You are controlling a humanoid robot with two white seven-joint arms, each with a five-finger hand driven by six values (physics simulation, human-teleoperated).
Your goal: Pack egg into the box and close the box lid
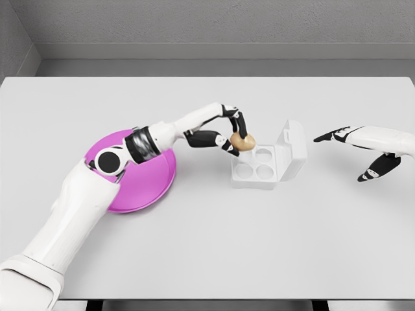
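A pale grey desk (207,246) carries two items: a round magenta plate (152,184) at left (partly hidden by the robot's arm) and, just right of centre, a white four-cup egg box (262,170), lid standing open on the right.

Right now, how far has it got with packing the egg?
Done: the egg is off the pink plate, gripped by the left hand. In hand: it hangs over the back-left cup of the white box. Left: set it down and shut the lid, which stands open. The right hand hovers open nearby.
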